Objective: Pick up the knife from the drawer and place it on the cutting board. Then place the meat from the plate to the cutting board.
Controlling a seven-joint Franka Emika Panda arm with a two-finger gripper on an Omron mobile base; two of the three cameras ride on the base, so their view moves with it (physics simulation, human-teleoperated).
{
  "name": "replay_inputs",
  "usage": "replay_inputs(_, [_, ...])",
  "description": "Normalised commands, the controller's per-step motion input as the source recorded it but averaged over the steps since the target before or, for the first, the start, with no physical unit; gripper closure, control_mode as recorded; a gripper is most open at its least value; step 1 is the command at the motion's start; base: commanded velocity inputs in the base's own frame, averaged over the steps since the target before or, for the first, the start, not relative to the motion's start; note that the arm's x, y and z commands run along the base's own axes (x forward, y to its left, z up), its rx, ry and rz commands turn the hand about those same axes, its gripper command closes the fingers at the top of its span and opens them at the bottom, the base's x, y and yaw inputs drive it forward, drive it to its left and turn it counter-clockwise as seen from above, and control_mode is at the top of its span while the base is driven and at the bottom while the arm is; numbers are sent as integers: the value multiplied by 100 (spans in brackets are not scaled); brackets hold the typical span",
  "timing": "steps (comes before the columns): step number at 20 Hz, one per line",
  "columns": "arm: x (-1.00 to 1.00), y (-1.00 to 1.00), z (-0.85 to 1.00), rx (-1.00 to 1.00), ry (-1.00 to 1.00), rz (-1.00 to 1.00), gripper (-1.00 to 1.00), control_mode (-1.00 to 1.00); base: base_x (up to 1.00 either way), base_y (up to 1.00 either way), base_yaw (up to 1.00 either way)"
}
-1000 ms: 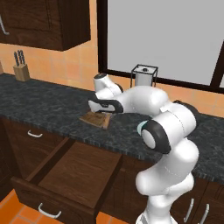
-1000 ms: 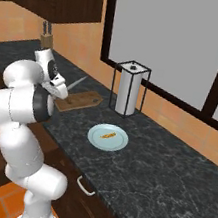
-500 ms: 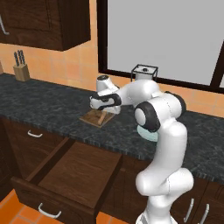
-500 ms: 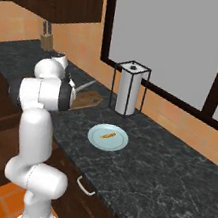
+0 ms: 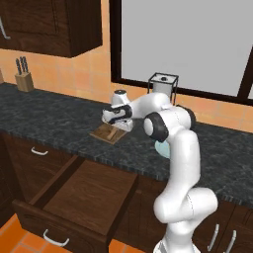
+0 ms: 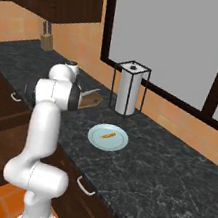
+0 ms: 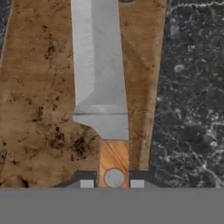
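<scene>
The claw (image 7: 112,183) grips the tan wooden handle of the small grey-bladed knife (image 7: 101,74), holding it low and flat along the medium-brown wooden cutting board (image 7: 39,100) on the dark speckled table (image 7: 192,96), apparently for release. The thin orange-brown meat strip (image 6: 108,135) waits on the round pale blue plate (image 6: 95,139).

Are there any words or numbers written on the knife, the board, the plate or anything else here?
None: no words, numbers or signs can be read anywhere.
The knife blade is plain grey.
The cutting board shows only wood grain.
The plate is plain pale blue.
The drawer is bare brown wood.
</scene>
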Motion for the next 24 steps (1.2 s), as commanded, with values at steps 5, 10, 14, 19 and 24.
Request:
replay_inputs(5, [26,1,9,5,-4,0,-100,-100,0,0,0])
replay_inputs(10, [-70,-32,94,0,-4,0,-100,-100,0,0,0])
replay_inputs(14, [-100,-77,35,0,12,0,-100,-100,0,0,0])
replay_inputs(19, [-100,-85,2,0,6,0,-100,-100,0,0,0])
replay_inputs(24, [-100,-99,0,-4,0,1,-100,-100,0,0,0])
